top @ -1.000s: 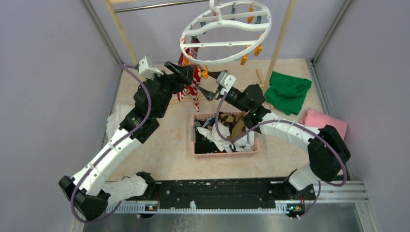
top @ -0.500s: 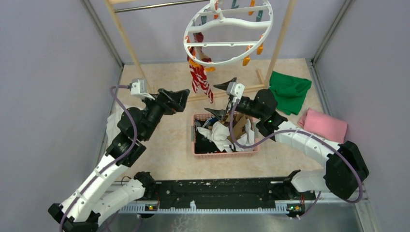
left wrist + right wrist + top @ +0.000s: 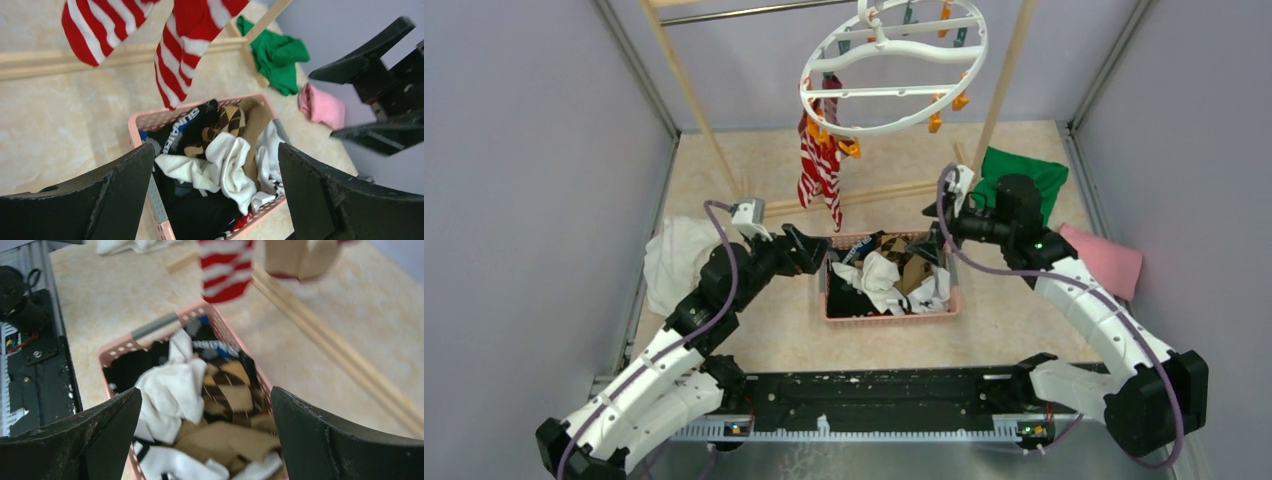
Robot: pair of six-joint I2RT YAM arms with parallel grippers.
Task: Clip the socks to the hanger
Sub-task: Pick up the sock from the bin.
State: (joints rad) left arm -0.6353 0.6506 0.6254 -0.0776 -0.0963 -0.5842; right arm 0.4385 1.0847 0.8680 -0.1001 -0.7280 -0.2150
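My left pincer (image 3: 809,255) and right pincer (image 3: 934,232) are both released and empty, flanking the pink perforated plastic basket (image 3: 828,290). It holds a loose heap of soft socks (image 3: 886,275): white, brown argyle, tan, black. Red-and-white striped socks (image 3: 819,172) hang from the round white hanger (image 3: 879,130).

Red-and-white striped socks (image 3: 819,165) up top, bold bands all the way down! Above them is the round white plastic ring hanger (image 3: 894,90), dotted with orange pegs (image 3: 938,122) and teal pegs (image 3: 908,14). Down in the pink plastic lattice basket (image 3: 894,317) there's a brown-and-tan argyle sock (image 3: 225,122) with clear diamonds, a plain white sock (image 3: 227,167), a plain tan sock (image 3: 225,440), and black fabric with white lettering (image 3: 177,132). Off to the side sit a plain green cloth (image 3: 1024,178) and a plain pink cloth (image 3: 1109,262). Underneath it all lies the mottled beige floor (image 3: 754,170).
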